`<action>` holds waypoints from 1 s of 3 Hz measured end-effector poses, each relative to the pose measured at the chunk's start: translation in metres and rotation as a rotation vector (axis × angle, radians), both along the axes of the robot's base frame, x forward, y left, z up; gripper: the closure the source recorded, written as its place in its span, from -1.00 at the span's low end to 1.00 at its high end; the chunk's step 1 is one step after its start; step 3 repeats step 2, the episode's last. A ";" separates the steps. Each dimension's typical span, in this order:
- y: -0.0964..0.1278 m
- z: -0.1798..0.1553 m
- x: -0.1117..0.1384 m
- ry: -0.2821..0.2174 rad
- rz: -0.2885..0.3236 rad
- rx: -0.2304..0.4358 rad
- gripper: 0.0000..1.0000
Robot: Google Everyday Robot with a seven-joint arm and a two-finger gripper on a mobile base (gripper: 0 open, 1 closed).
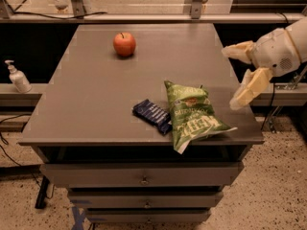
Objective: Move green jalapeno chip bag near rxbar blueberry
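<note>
The bag (194,116) is laid against the bar (151,114), lower centre, so the gripper (230,77) is held open, clear, at right.

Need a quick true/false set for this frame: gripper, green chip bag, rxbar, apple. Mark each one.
1. The gripper is holding the green jalapeno chip bag. False: it is open, off to the bag's right near the table's right edge, and not touching the bag.
2. The bag lies right against the rxbar blueberry. True: the bag's left side meets the bar's right end.
3. The apple sits at the table's front edge. False: it is toward the back of the table, well away from both the bag and the bar.
4. The bag's lower corner pokes past the table's front edge. True.
5. The bar lies to the right of the bag. False: it lies to the bag's left.
</note>
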State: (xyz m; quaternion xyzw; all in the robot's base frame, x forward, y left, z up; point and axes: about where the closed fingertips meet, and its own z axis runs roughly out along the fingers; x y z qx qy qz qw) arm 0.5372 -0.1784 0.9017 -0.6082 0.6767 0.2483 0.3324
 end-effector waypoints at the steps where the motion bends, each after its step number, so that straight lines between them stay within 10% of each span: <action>1: -0.065 0.051 0.007 -0.073 -0.190 0.068 -1.00; 3: -0.072 0.063 0.008 -0.098 -0.207 0.076 -1.00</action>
